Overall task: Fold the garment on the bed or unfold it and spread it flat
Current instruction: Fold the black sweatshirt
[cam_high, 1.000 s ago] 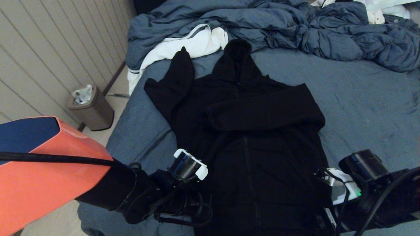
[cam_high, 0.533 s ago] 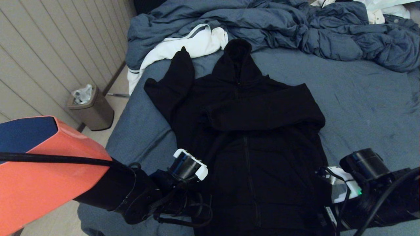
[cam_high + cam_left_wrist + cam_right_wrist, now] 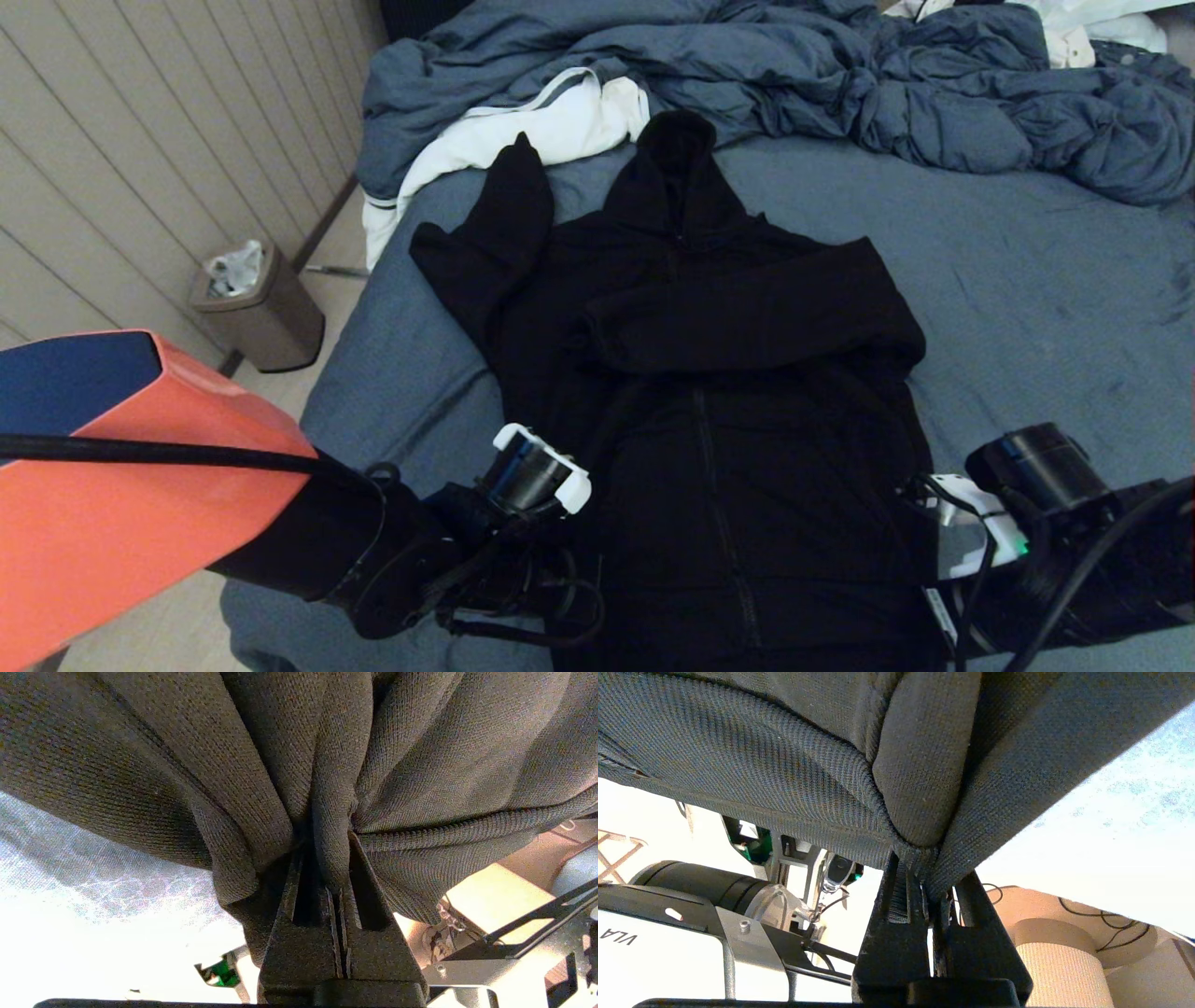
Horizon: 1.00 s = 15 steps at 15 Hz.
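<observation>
The black hoodie (image 3: pixel 709 373) lies front-up on the blue-grey bed (image 3: pixel 1027 271), hood pointing away from me. One sleeve is folded across the chest, the other angles up toward the white cloth. My left gripper (image 3: pixel 334 858) is shut on the hoodie's bottom hem at its left corner. My right gripper (image 3: pixel 924 868) is shut on the hem at the right corner. In the head view both sets of fingers are hidden under the black fabric, and only the wrists show at the near edge.
A rumpled blue-grey duvet (image 3: pixel 840 84) is heaped along the far side of the bed. A white cloth with grey stripes (image 3: pixel 523 140) lies by the hoodie's raised sleeve. A bin (image 3: pixel 257 308) stands on the floor by the wall at left.
The hoodie's lower part has hardly changed. Both arms have barely moved.
</observation>
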Available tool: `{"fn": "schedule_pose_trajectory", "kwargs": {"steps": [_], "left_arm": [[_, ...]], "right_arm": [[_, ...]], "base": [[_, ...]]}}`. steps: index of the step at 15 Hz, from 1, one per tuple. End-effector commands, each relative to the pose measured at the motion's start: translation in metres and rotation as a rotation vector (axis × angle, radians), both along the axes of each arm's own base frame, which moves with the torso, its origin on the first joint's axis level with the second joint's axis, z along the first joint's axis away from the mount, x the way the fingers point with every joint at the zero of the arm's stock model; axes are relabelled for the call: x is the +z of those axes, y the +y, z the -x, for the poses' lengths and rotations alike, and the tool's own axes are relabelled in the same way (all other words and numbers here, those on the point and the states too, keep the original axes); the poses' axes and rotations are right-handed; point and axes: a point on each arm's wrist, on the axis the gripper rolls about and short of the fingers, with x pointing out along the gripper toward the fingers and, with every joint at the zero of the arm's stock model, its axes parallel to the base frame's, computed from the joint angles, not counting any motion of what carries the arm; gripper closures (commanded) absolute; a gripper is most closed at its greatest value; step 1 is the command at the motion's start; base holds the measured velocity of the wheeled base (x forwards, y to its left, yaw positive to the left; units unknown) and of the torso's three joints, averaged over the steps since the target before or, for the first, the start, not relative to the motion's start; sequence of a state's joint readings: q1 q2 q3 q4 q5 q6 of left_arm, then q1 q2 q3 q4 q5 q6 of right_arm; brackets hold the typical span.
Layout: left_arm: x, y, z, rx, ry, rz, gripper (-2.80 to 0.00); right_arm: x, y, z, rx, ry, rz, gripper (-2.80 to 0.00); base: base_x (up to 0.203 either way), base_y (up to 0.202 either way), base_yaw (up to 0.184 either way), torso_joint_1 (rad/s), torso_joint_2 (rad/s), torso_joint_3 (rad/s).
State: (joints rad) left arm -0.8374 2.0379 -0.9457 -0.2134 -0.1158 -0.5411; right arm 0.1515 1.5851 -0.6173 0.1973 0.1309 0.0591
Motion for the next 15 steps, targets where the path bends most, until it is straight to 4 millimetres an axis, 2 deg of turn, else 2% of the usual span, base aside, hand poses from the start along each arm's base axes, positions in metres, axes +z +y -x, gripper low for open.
{"fn": "schedule_pose_trajectory", "kwargs": {"steps": [1, 5, 9, 12, 15], "left_arm": [[0.002, 0.001, 0.001, 0.003, 0.000, 0.005, 0.00], [0.011, 0.008, 0.018, -0.023, -0.004, 0.003, 0.00], [0.027, 0.020, 0.056, -0.082, 0.006, 0.009, 0.00], [0.024, 0.028, 0.083, -0.120, 0.051, -0.022, 0.00], [0.018, 0.034, 0.095, -0.129, 0.081, -0.044, 0.00]], "right_arm": [[0.000, 0.000, 0.001, -0.002, 0.005, -0.003, 0.00], [0.004, -0.002, 0.020, 0.003, -0.014, -0.010, 0.00], [0.012, -0.006, 0.057, 0.014, -0.080, -0.024, 0.00], [0.017, -0.011, 0.088, 0.018, -0.093, -0.022, 0.00], [0.022, -0.016, 0.118, 0.021, -0.088, -0.018, 0.00]], "base": [[0.000, 0.000, 0.000, 0.000, 0.00, 0.000], [0.000, 0.000, 0.000, 0.000, 0.00, 0.000], [0.000, 0.000, 0.000, 0.000, 0.00, 0.000], [0.000, 0.000, 0.000, 0.000, 0.00, 0.000], [0.000, 0.000, 0.000, 0.000, 0.00, 0.000]]}}
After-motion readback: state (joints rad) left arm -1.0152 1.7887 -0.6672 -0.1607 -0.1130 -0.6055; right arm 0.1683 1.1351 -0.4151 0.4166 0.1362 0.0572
